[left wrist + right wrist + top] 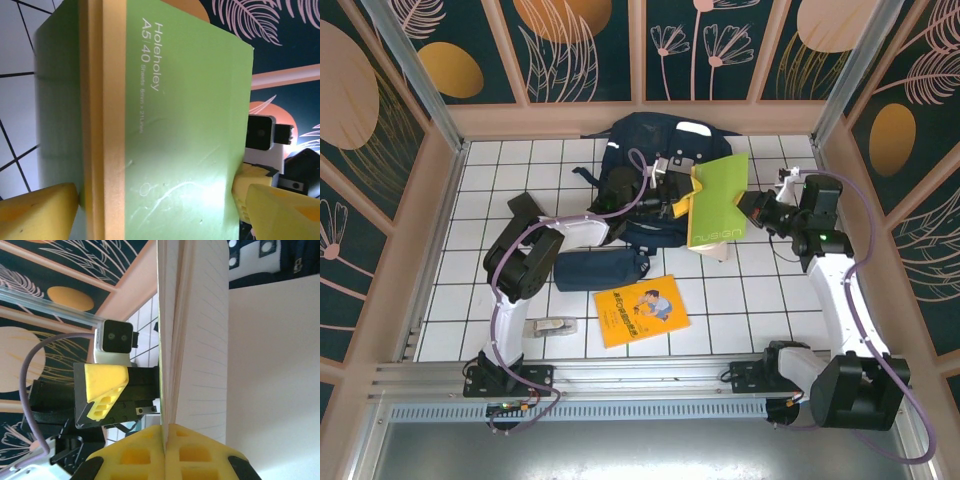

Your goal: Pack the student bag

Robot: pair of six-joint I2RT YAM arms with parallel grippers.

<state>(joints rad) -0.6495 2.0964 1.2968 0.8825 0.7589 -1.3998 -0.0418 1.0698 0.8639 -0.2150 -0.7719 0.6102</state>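
Green notebook [718, 200] is held in the air, cover up, at the right side of the student bag [642, 135] (far edge of the table [520, 190], centre), long axis far-to-near; right gripper [165, 445] pinches its edge, left gripper [160, 212] straddles it, jaws wide, and is nearer the bag.

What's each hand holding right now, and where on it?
Right hand is shut on the green notebook, pinching one edge. Left hand is open, straddling the same notebook, not gripping.
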